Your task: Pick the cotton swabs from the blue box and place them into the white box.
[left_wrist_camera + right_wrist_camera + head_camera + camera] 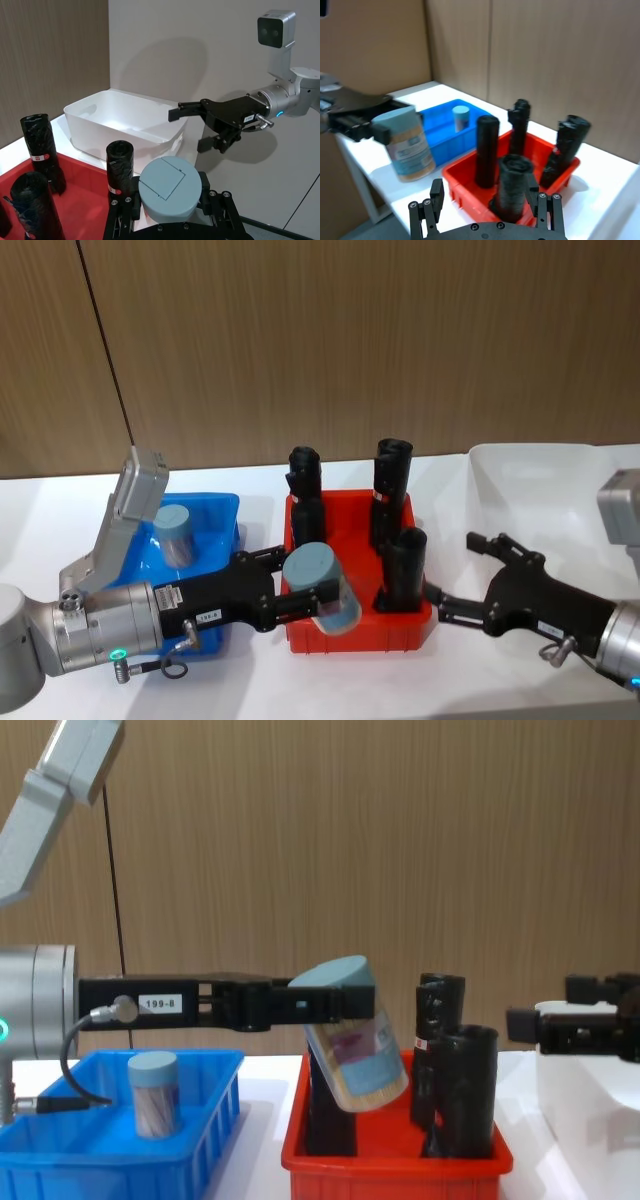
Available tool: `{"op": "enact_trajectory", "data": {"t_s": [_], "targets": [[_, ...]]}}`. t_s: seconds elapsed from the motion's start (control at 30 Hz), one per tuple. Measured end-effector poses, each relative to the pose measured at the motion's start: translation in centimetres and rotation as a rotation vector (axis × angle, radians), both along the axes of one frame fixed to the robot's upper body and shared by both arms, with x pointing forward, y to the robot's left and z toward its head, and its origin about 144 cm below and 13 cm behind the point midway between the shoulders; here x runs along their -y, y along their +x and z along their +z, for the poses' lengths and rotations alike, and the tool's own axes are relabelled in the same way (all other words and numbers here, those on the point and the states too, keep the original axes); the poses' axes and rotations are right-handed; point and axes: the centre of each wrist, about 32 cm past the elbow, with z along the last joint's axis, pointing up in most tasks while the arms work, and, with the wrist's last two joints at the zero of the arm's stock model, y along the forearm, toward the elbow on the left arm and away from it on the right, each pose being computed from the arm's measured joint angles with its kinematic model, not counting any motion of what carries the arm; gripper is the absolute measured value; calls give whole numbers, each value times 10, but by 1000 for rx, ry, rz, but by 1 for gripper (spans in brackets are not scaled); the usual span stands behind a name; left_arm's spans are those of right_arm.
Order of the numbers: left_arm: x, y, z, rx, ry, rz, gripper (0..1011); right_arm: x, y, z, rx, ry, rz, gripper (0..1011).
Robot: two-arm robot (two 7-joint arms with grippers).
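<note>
Left gripper (312, 590) is pinching a cotton swab jar (358, 1060) in the air over the front left part of the red bin (360, 638).
The jar's long axis is tilting, with the pale blue lid pointing up toward the robot's left and the clear base hanging down to the right. Its pinkish label is showing, but the print is too small to read. A tag (158, 1004) on the arm is showing "199-8". A second jar (175, 532) is standing upright in the blue box (215, 505). Right gripper (468, 575) is hovering, fingers spread, between the red bin and the white box (520, 462).
</note>
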Motion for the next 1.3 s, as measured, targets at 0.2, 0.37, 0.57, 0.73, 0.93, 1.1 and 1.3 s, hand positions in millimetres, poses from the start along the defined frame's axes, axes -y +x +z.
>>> {"op": "enact_trajectory", "data": {"t_s": [0.2, 0.37, 0.57, 0.73, 0.93, 1.1, 1.3], "targets": [[0, 0, 0, 0, 0, 0, 668, 0, 6, 2, -20, -28, 75, 1002], [0, 0, 0, 0, 0, 0, 666, -4, 11, 2, -37, -51, 133, 1002], [0, 0, 0, 0, 0, 0, 666, -11, 18, 1, -50, -68, 179, 1002], [0, 0, 0, 0, 0, 0, 668, -17, 22, 0, -52, -79, 198, 1002], [0, 0, 0, 0, 0, 0, 668, -25, 28, -1, -55, -91, 220, 1002], [0, 0, 0, 0, 0, 0, 668, -31, 32, -1, -56, -99, 240, 1002], [0, 0, 0, 0, 0, 0, 668, -40, 37, -1, -55, -107, 258, 1002]]}}
